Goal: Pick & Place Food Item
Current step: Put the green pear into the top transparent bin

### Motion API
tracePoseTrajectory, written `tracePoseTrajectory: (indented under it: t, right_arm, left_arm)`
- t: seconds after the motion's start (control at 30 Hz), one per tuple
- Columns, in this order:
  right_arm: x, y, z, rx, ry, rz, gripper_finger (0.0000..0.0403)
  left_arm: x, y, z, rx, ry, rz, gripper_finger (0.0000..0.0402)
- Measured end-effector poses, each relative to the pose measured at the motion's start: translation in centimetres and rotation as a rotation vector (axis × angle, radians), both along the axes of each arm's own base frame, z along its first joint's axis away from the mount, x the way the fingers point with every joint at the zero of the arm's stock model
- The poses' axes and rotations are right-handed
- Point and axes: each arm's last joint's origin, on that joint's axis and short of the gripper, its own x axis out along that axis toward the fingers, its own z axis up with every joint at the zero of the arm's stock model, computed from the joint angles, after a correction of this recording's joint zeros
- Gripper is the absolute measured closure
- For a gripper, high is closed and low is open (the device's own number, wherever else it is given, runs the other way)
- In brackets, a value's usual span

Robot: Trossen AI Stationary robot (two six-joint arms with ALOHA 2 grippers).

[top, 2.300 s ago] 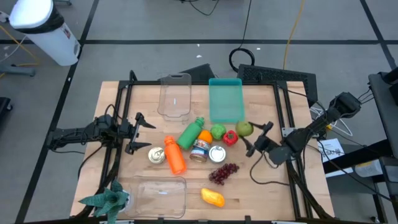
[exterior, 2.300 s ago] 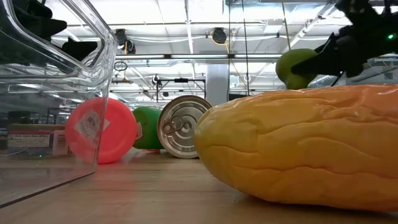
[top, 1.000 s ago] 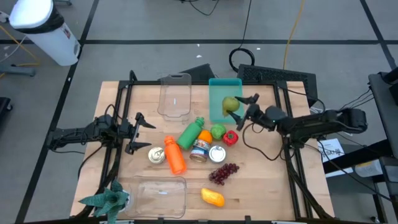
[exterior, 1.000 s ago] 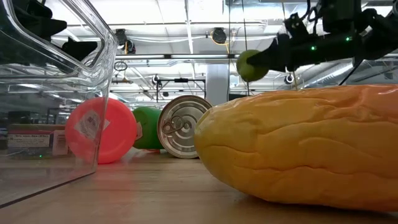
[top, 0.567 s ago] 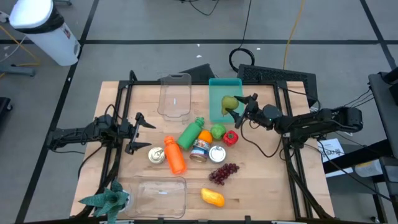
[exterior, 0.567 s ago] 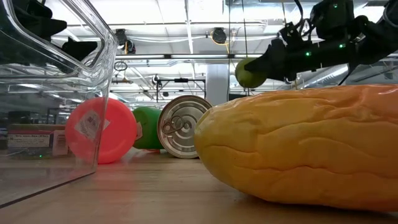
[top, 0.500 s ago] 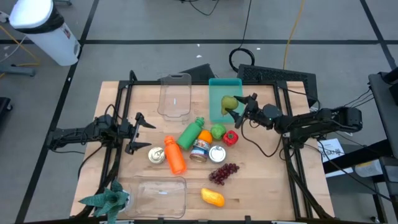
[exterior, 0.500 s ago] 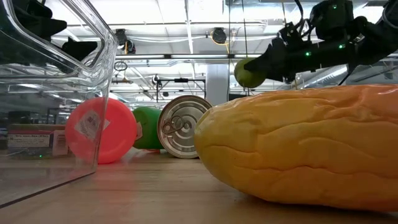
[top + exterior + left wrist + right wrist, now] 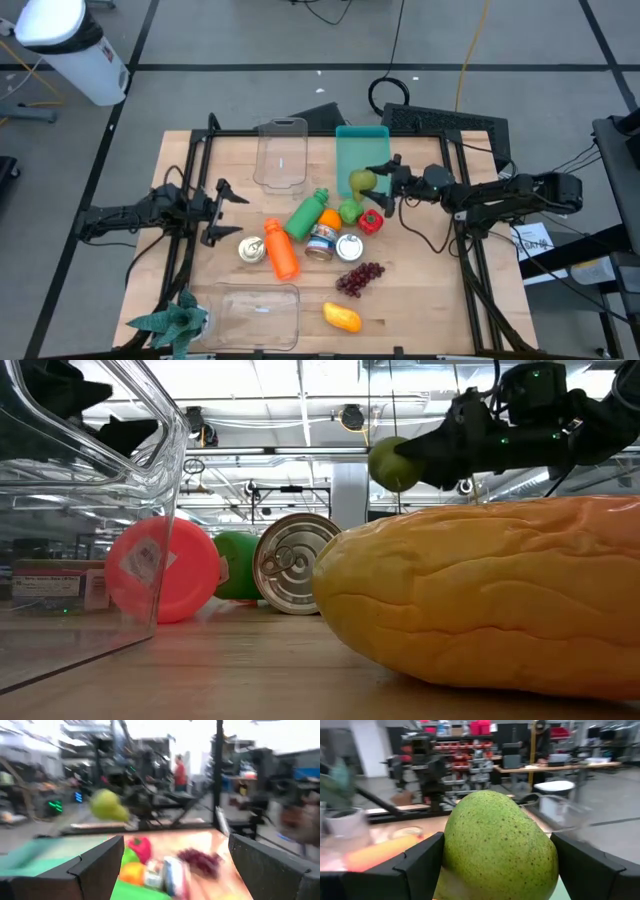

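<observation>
Near the left edge of the bench (image 9: 200,300) the left gripper (image 9: 226,212) waited with its fingers spread apart and nothing between them. Beside it lay a clear lidless container (image 9: 280,152) toward the far edge, and another clear container (image 9: 255,312) at the near edge next to a small potted plant (image 9: 172,320) in the near left corner.

In the middle of the bench sat a cluster: an orange bottle (image 9: 279,250), a green bottle (image 9: 307,213), three tin cans (image 9: 349,247), a red pepper (image 9: 369,222), a bunch of dark grapes (image 9: 360,278) and, nearer the front edge, a yellow mango (image 9: 342,317).

The green pear (image 9: 361,182) hung in the air over the near end of the teal tray (image 9: 362,150), which lay at the far edge. It was yellow-green, dotted with fine dark speckles (plain in the right wrist view), broad at the base and narrowing toward the other end.

The right gripper (image 9: 378,184) reached in from the right edge and clamped the pear between its two fingers, clear of the tray floor.
</observation>
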Motion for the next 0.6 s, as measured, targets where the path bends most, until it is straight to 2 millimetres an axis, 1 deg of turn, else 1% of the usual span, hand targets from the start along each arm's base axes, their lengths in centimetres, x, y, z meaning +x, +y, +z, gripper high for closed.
tracePoseTrajectory:
  t: [0.1, 0.27, 0.47, 0.6]
  right_arm:
    - [0.04, 0.24, -0.03, 0.056, -0.004, 0.078, 0.0078]
    - [0.11, 0.62, -0.35, 0.104, 0.027, 0.145, 0.0078]
    - [0.19, 0.97, -0.17, 0.074, 0.012, 0.161, 0.0078]
    - [0.19, 0.95, -0.21, 0.072, 0.016, 0.158, 0.0078]
  left_arm:
    - [-0.02, 0.13, 0.19, -0.008, -0.020, 0.045, 0.0036]
    - [-0.04, 0.17, 0.33, -0.104, -0.023, 0.043, 0.0036]
    - [-0.12, 0.20, 0.70, -0.292, -0.042, 0.012, 0.0036]
    - [-0.08, 0.15, 0.50, -0.441, 0.001, -0.034, 0.0036]
